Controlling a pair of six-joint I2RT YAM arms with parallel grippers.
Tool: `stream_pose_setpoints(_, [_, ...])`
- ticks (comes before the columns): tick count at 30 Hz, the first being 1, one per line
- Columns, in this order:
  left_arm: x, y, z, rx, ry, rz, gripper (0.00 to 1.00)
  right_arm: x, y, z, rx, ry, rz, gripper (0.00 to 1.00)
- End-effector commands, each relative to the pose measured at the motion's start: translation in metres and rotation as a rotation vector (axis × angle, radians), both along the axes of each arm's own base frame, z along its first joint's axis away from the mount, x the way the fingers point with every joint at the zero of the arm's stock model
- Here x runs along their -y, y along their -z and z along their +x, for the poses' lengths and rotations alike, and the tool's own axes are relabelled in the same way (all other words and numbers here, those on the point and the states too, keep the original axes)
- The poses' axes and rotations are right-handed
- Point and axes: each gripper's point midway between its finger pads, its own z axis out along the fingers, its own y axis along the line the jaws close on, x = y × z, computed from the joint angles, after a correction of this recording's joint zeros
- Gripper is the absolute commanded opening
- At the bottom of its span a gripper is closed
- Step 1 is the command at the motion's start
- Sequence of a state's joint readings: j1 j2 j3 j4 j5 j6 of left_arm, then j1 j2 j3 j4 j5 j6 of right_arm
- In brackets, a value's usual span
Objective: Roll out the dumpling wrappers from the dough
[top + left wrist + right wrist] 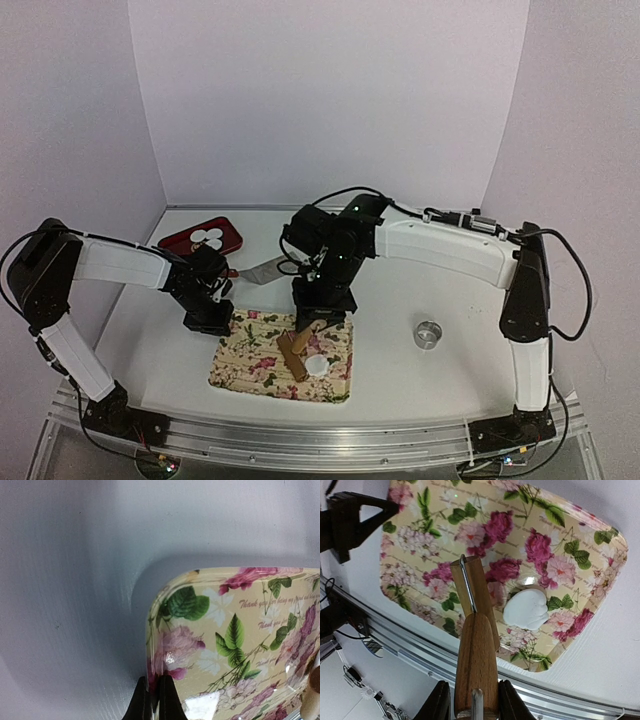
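- The right gripper (476, 704) is clamping the handle of a brown wooden rolling pin (472, 600), its two black fingers narrowed onto the wood.
- The pin's roller is slanting over a rectangular cream floral tray (420, 545) printed with pink roses and green leaves.
- The dough (526, 609), a small soft white lump, slightly flattened, is sitting in the near right part of the floral tray, just beside the roller.
- The left gripper (155, 700) is resting with its jaws closed together at the floral tray's rim, near a rounded corner; whether it is pinching the rim cannot be told.
- The dumpling wrappers (208, 237), thin white round discs, are lying in a dark red tray (178, 241) at the back left of the white table (420, 385), well apart from the dough.
- A small metal ring (428, 333) is standing on the table to the right of the floral tray.
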State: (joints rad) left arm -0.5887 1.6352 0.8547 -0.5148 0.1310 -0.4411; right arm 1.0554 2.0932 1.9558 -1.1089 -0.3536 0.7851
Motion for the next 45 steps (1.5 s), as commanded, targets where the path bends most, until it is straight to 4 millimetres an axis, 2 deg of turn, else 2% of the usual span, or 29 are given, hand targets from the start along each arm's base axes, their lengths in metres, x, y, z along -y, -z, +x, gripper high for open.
stream_pose_setpoints(1, [-0.011, -0.004, 0.006, 0.039, -0.008, 0.040, 0.00, -0.005, -0.052, 0.003, 0.044, 0.012, 0.095, 0.00])
stream_pose_setpoints(3, [-0.011, -0.003, 0.005, 0.039, -0.007, 0.041, 0.00, 0.000, -0.056, 0.002, 0.050, 0.026, 0.093, 0.00])
stream_pose_setpoints(6, [-0.011, -0.002, 0.004, 0.036, -0.006, 0.041, 0.00, 0.015, -0.052, -0.001, 0.048, 0.062, 0.056, 0.00])
stream_pose_setpoints(11, [-0.011, -0.002, 0.005, 0.037, -0.001, 0.043, 0.00, 0.040, -0.025, -0.004, 0.037, 0.097, -0.047, 0.00])
stream_pose_setpoints(31, [-0.011, -0.002, 0.007, 0.035, -0.003, 0.049, 0.00, 0.033, 0.016, 0.001, 0.010, 0.047, -0.122, 0.00])
stream_pose_setpoints(40, [-0.016, 0.000, 0.005, 0.029, -0.010, 0.064, 0.00, 0.070, 0.028, -0.003, 0.000, 0.112, -0.228, 0.00])
stream_pose_setpoints(45, [-0.020, 0.001, 0.004, 0.027, -0.016, 0.069, 0.00, 0.092, 0.045, -0.006, -0.025, 0.135, -0.293, 0.00])
